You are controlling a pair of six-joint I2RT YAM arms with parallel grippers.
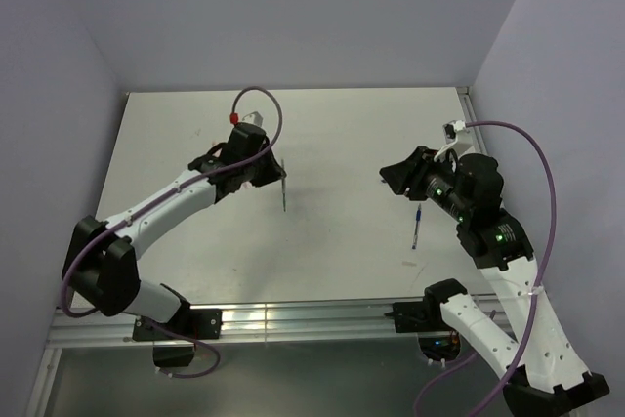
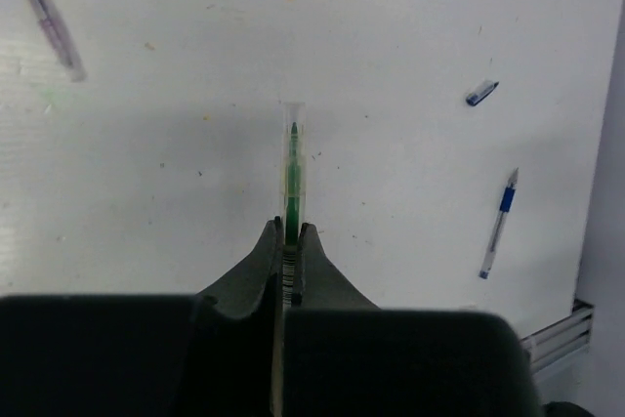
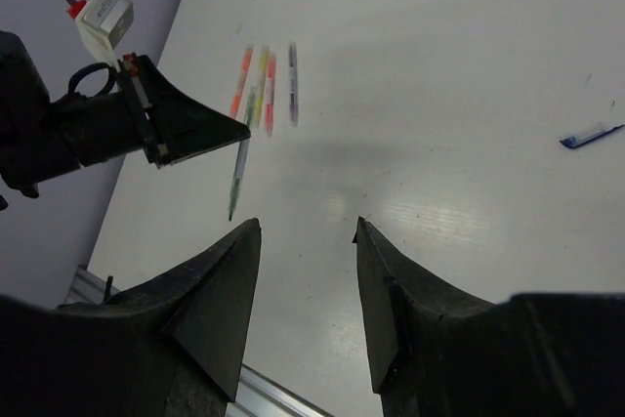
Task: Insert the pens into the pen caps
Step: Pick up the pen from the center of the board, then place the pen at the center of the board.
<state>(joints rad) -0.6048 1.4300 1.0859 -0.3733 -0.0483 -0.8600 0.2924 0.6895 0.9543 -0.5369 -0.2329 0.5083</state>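
The left end effector (image 1: 278, 178) is clamped tight on a thin green-and-clear stick pen (image 2: 292, 168). The pen juts out past its fingertips and hangs at a slant above the white counter (image 1: 342, 124), its far end off the surface. The right end effector (image 3: 308, 241) holds nothing: its two dark fingers (image 3: 220, 285) stand wide apart, raised over the right half of the counter and facing the left one.

In the right wrist view, just beyond the held pen, a close row of stick pens lies side by side: an orange one (image 3: 241, 80), a yellow one (image 3: 261, 70), a red-pink one (image 3: 270, 95) and a grey one (image 3: 292, 85). That makes four as far as I can count, since they blur together. A blue-and-white stick pen (image 1: 415, 229) lies alone below the right end effector. With the held green pen, that is six pens.

Only one cap shows plainly, a short dark blue tube (image 2: 481, 92) lying apart from the blue pen. A small speck just left of the right end effector in the top view may be this cap.

Pale walls (image 1: 293, 7) close the counter at the back and on both sides, and a metal rail (image 1: 322, 319) runs along the near edge. The widest bare stretch is the middle, between the two end effectors, and the far half.
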